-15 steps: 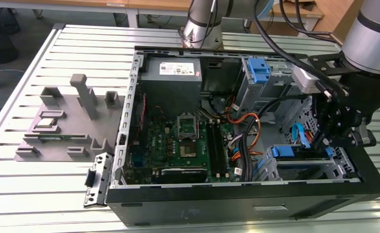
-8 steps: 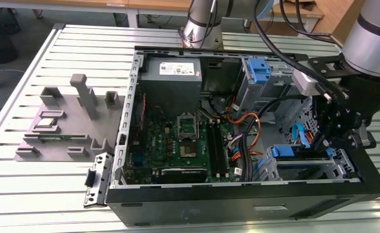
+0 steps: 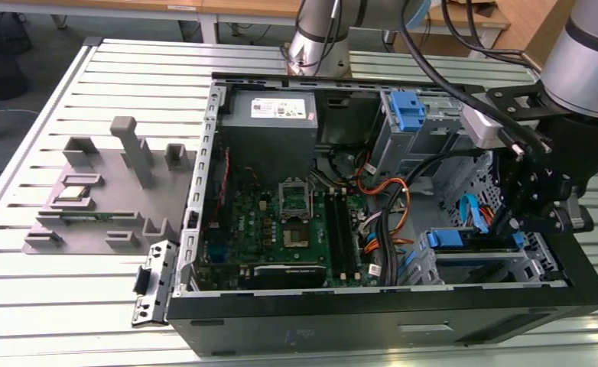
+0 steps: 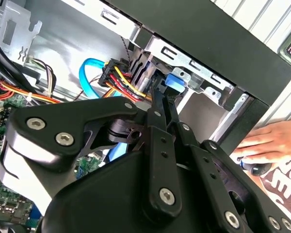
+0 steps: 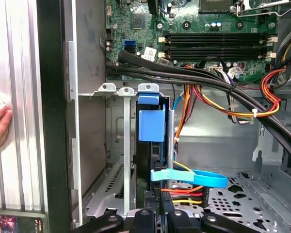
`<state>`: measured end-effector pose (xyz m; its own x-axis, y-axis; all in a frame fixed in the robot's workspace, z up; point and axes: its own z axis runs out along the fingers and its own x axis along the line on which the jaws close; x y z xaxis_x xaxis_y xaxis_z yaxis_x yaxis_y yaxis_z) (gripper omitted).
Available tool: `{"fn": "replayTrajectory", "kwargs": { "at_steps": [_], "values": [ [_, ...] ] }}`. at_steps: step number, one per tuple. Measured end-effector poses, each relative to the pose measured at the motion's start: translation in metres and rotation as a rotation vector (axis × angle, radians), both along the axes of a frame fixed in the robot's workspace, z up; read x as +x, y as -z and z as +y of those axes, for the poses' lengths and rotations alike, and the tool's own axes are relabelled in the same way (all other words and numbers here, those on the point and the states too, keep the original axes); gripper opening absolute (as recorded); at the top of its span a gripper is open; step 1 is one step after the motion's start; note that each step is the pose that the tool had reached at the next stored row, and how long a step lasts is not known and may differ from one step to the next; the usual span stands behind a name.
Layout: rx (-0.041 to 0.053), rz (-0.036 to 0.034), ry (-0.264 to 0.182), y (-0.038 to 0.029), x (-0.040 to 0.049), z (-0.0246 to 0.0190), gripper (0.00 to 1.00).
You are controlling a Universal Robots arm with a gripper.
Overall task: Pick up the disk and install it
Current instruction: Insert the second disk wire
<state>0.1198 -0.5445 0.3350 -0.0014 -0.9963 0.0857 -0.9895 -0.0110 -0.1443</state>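
The disk [image 5: 151, 127] stands on edge in the drive cage [image 3: 482, 264] at the case's [image 3: 381, 321] four o'clock corner in the exterior view. The claw [image 5: 155, 204] sits clenched on its cabled end. A hand [image 4: 269, 143] rests on the slatted tabletop [image 3: 75, 306] outside.

Open computer case [image 3: 381, 321] on slatted table [image 3: 34, 290], parts holder [image 3: 95, 199] to the exterior view's left, gripper [image 3: 528, 218] inside case by drive cage [image 3: 482, 260], disk [image 5: 150, 126] in cage
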Motion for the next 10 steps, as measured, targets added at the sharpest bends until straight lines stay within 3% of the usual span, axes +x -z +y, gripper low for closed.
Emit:
{"fn": "replayTrajectory", "kwargs": {
  "at_steps": [1, 3, 4, 10],
  "values": [
    [0.0004, -0.0018, 0.0, 0.0, -0.0002, 0.0, 0.16],
    [0.0022, -0.0135, 0.0, 0.0006, -0.0006, 0.0, 0.16],
    [0.0023, -0.0162, 0.0, 0.0007, -0.0007, 0.0, 0.16],
    [0.0026, -0.0202, 0.0, 0.0013, -0.0034, 0.0, 0.16]
  ]
}}
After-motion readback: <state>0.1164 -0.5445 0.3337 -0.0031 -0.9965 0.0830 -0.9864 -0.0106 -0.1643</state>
